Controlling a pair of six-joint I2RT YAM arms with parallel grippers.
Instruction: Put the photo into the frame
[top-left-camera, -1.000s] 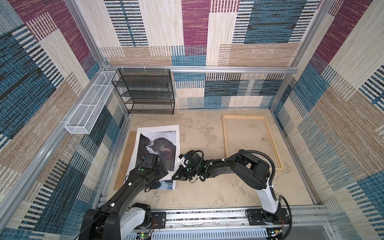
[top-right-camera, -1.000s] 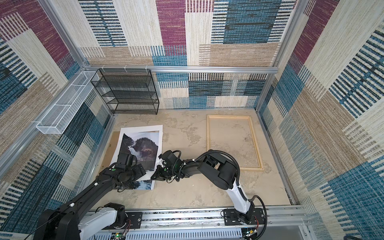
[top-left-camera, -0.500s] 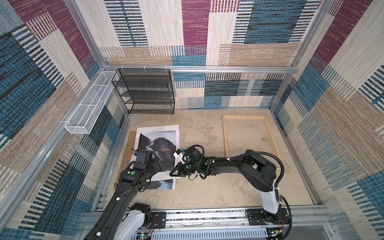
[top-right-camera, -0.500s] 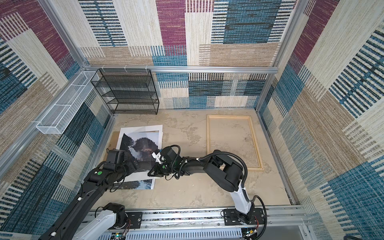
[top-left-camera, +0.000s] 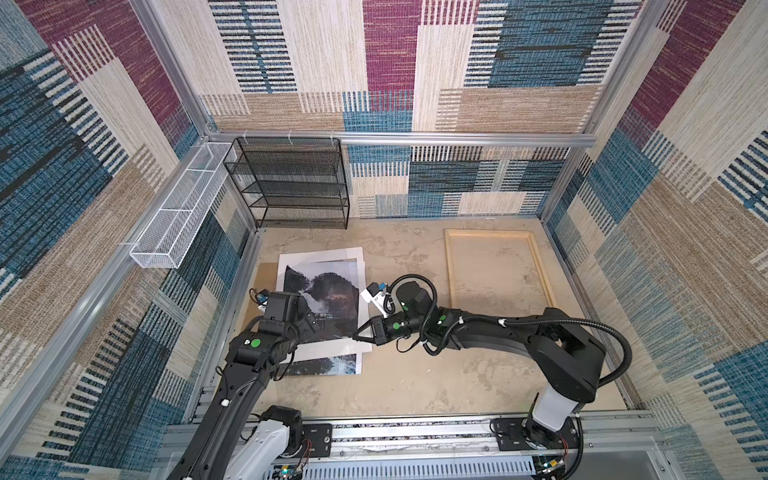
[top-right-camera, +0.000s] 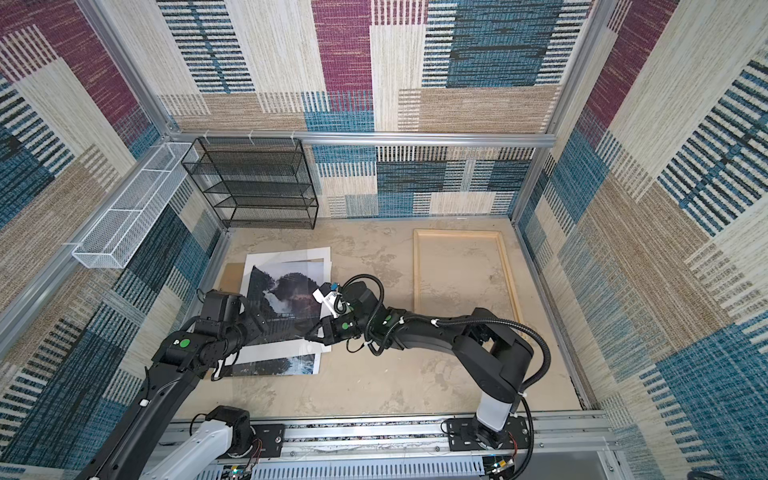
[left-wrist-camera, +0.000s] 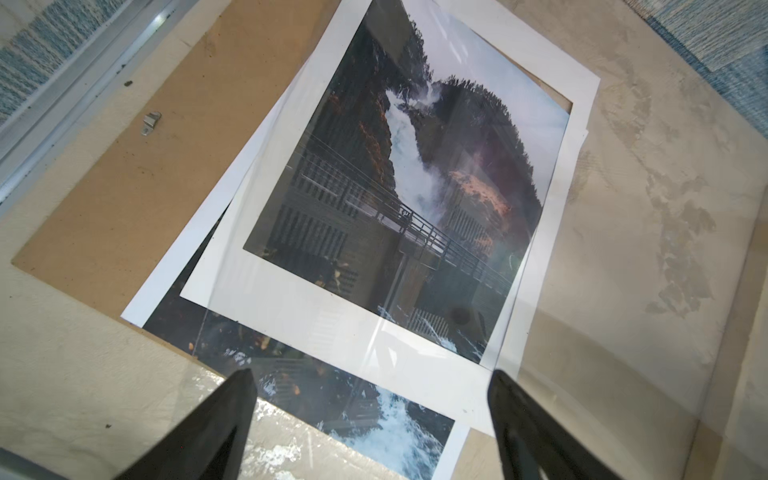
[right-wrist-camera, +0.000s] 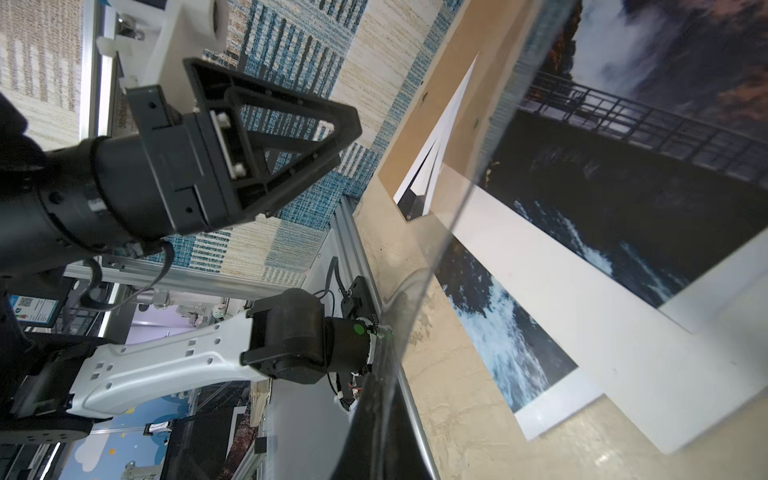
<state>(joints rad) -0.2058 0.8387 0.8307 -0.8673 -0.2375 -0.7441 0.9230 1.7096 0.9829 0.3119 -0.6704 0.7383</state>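
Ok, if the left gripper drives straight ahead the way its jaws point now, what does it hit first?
The left gripper would most likely meet the clear sheet covering the stack, with the white mat border just behind it. How high the sheet sits is unclear.

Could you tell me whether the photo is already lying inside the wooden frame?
No, the photo lies partly under the white mat, well apart from the frame.

Patchwork woven walls (top-left-camera: 374, 62), mottled beige floor (top-left-camera: 415, 386), black mesh shelf (top-left-camera: 291, 183), white wire basket (top-left-camera: 178, 212)

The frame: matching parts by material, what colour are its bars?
Pale natural wood; the frame shows best in both top views.
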